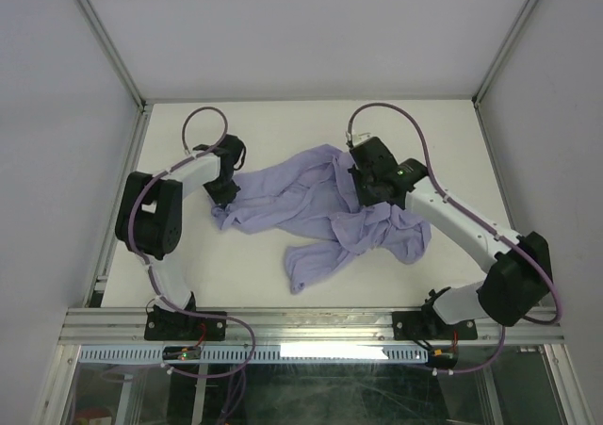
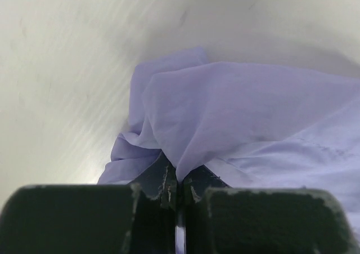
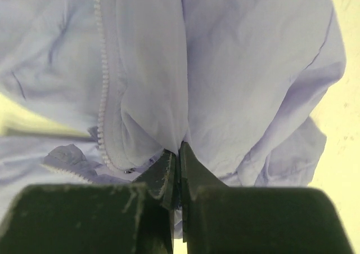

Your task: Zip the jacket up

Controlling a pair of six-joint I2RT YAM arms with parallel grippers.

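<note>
The lavender jacket (image 1: pixel 311 208) lies crumpled across the middle of the table, stretched between both arms. My left gripper (image 1: pixel 224 191) is shut on a fold at the jacket's left end; in the left wrist view the fabric (image 2: pixel 236 113) is pinched between the closed jaws of that gripper (image 2: pixel 179 175). My right gripper (image 1: pixel 363 185) is shut on the jacket's upper right part; in the right wrist view cloth (image 3: pixel 242 68) is clamped in that gripper (image 3: pixel 179 152), with the white zipper teeth (image 3: pixel 101 85) running just left of the jaws.
The white table (image 1: pixel 283 133) is walled by white panels with metal frame posts at the back corners. A metal rail (image 1: pixel 311 323) runs along the near edge by the arm bases. A sleeve (image 1: pixel 311 260) trails toward the front.
</note>
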